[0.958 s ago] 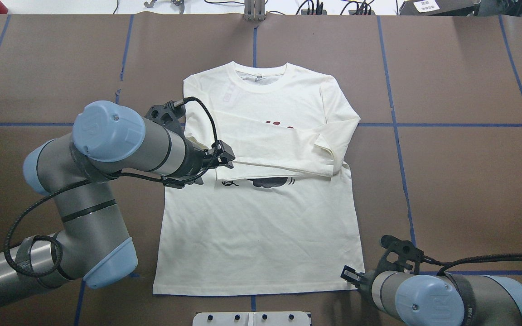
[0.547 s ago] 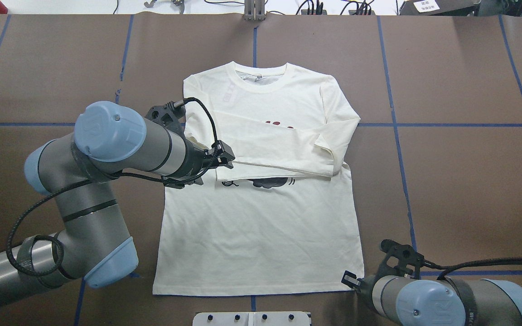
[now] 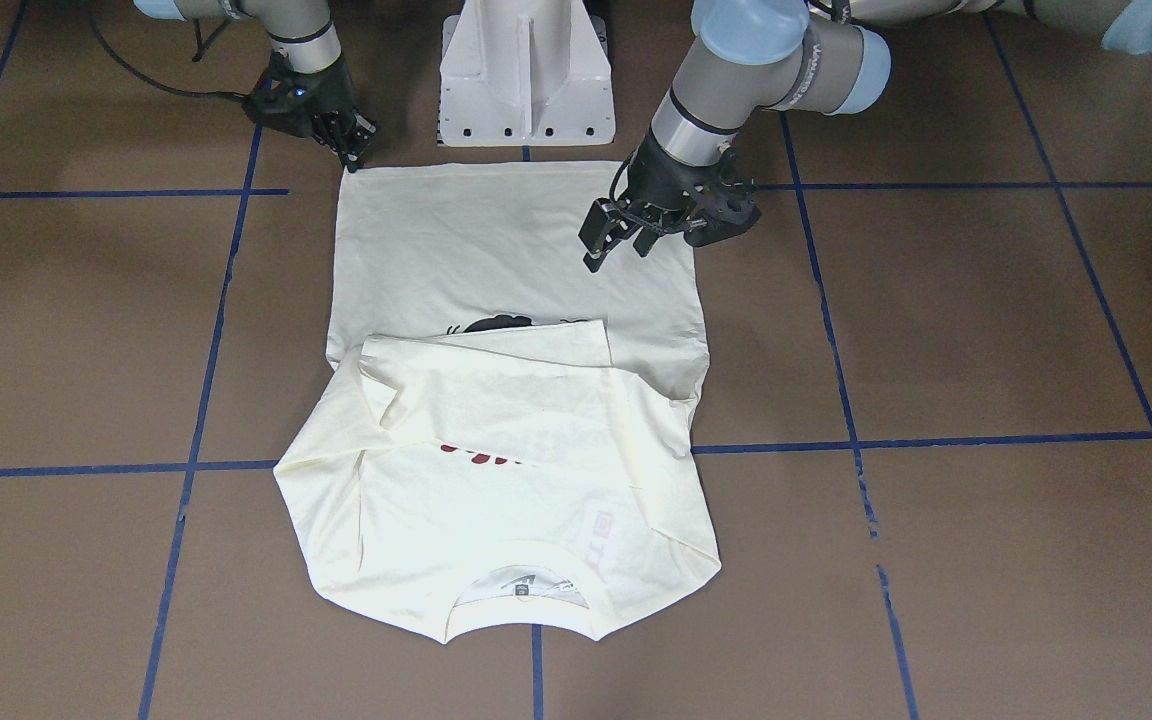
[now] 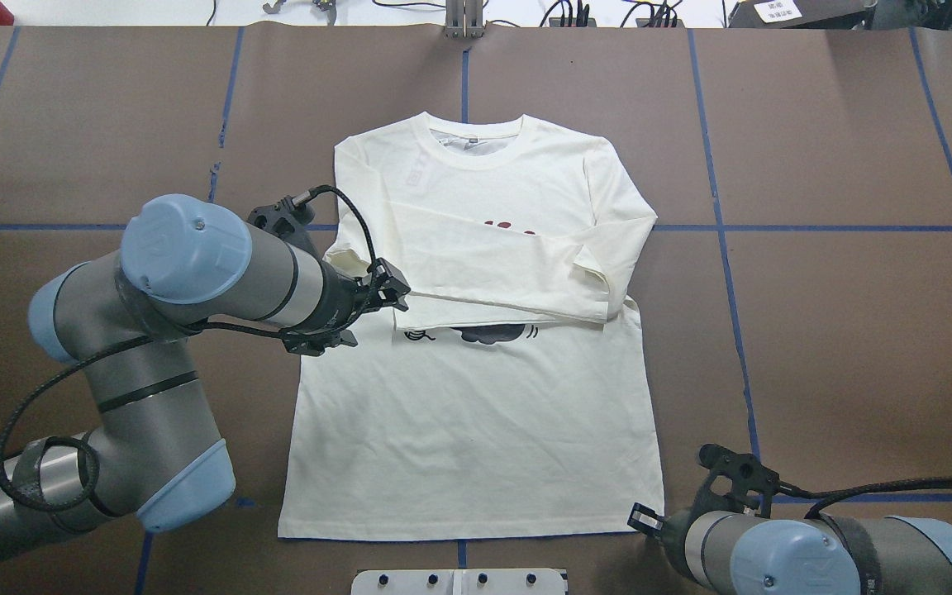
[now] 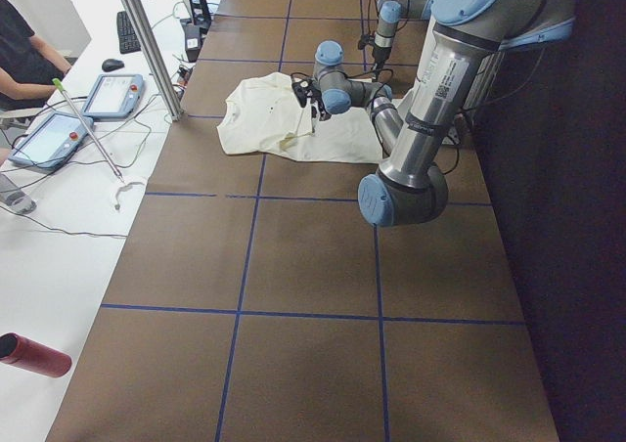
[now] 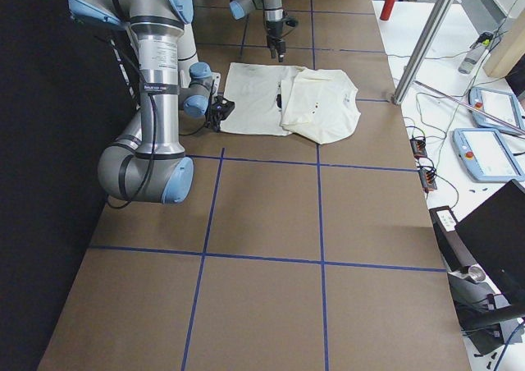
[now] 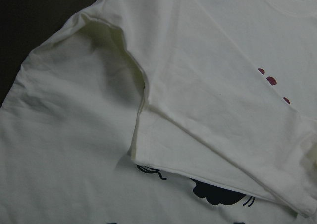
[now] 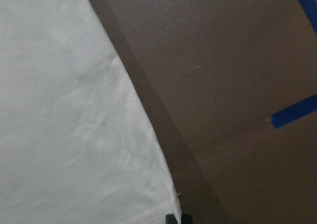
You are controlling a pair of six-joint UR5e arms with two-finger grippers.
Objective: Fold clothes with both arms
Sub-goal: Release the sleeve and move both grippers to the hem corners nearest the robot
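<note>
The cream T-shirt (image 4: 476,430) lies flat, print up, collar at the far side. Both sleeves (image 4: 517,285) are folded across the chest and cover most of the black cat (image 4: 488,333) and the red word (image 4: 509,225). My left gripper (image 4: 389,291) hovers open and empty over the shirt's left side, by the folded sleeve's cuff; it also shows in the front view (image 3: 608,250). My right gripper (image 3: 354,155) is shut, its tips down at the near right hem corner (image 8: 168,196). I cannot tell if cloth is pinched between them.
The white pedestal base (image 3: 526,80) stands just on the near side of the hem. Blue tape lines (image 4: 716,227) cross the brown table. Beyond the far edge are a metal post (image 5: 147,41), tablets (image 5: 112,95), cables and a seated operator (image 5: 24,56).
My left gripper has shifted slightly leftward, still over the folded sleeve. My right gripper has edged toward the table's near edge at the hem corner. The shirt has not moved.
</note>
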